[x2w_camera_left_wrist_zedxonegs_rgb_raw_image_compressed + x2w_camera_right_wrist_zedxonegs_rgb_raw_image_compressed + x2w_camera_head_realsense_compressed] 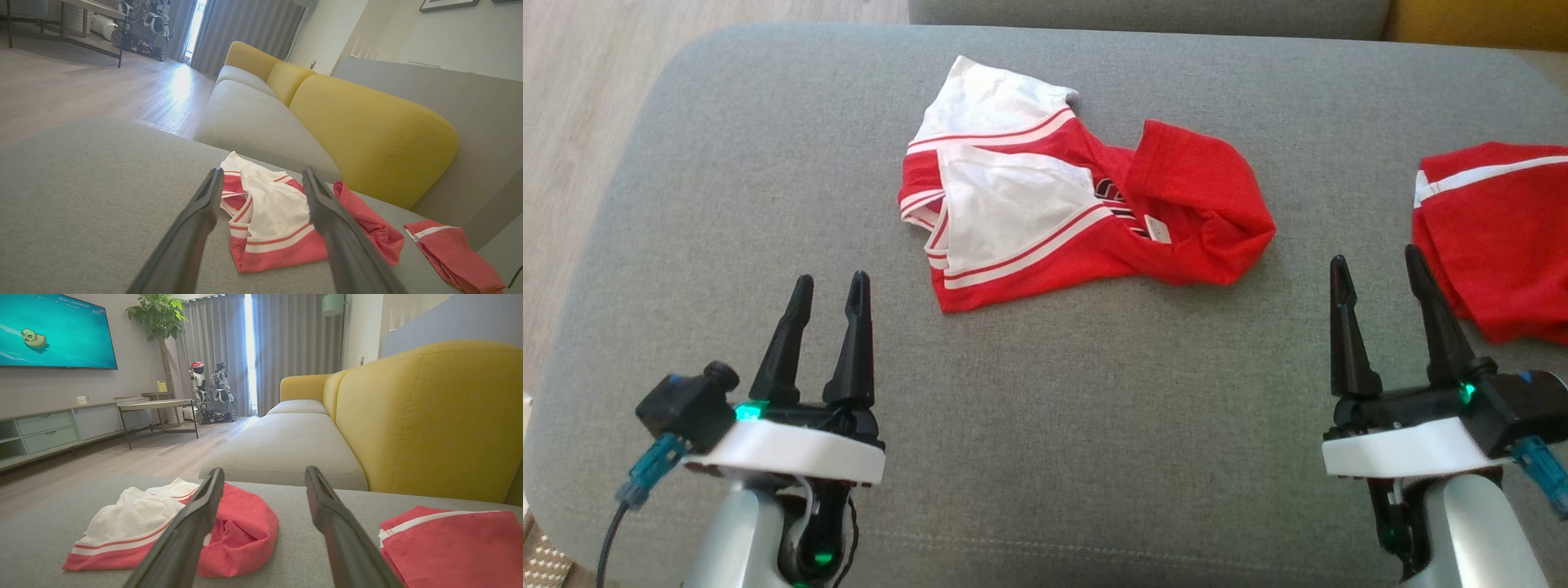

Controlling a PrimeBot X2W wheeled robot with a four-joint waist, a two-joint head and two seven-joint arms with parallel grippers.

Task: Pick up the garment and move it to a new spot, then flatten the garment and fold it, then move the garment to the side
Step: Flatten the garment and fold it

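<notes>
Currently left gripper [831, 278] hovers empty, jaws apart, short of the crumpled garment [1045, 220] lying mid-cushion. Right gripper [1375, 255], equally spread and empty, sits beside a second red garment [1494, 237]. Flanking pose probably readies the pickup.

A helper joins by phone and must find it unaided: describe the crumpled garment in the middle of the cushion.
Start at the wide grey seat cushion before the robot. Near its middle lies the crumpled garment. Unlike the flatter red garment at the cushion's right edge, it shows big white panels.
</notes>
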